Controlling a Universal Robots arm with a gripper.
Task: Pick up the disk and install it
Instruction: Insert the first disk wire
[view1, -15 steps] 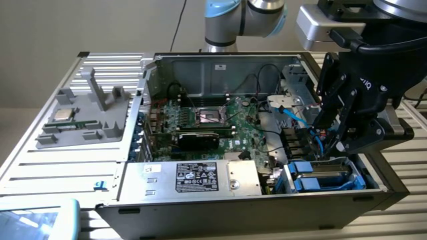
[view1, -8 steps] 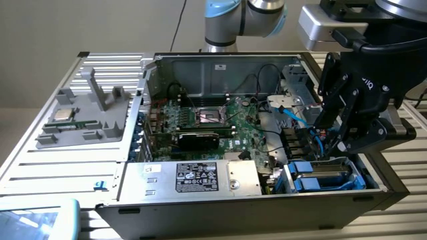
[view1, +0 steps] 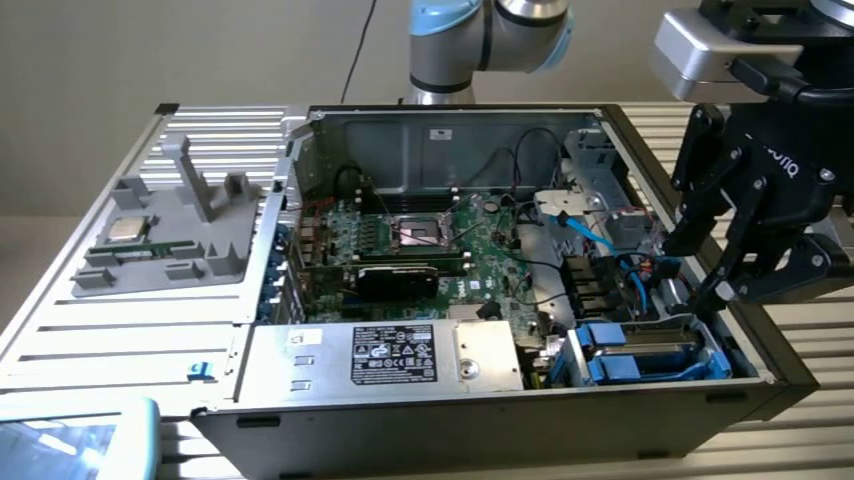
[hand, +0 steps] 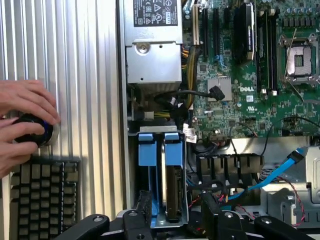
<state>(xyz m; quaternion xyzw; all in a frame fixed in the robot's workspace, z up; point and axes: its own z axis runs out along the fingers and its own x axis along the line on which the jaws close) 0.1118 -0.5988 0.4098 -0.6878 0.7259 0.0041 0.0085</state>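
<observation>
The disk (view1: 657, 347) is a silver-grey drive in a bright blue carrier. It sits on edge in the drive cage at the case's front corner, on the exterior view's right. In the wrist view the disk (hand: 173, 192) stands in the cage behind two blue carrier tabs (hand: 171, 150). My gripper (view1: 714, 280) hangs just above that cage, open. Its black fingers (hand: 144, 210) straddle the cage's end without touching the disk, and nothing is held between them in the wrist view of the gripper (hand: 177, 217).
The open computer case (view1: 467, 420) holds a motherboard (view1: 427, 240), a power supply with a black label (view1: 400, 355) and a blue cable (hand: 280, 172). A grey fixture (view1: 167, 240) carries a CPU chip (view1: 127, 230). A person's hands (hand: 25, 105) hold a knob beside a keyboard (hand: 42, 200).
</observation>
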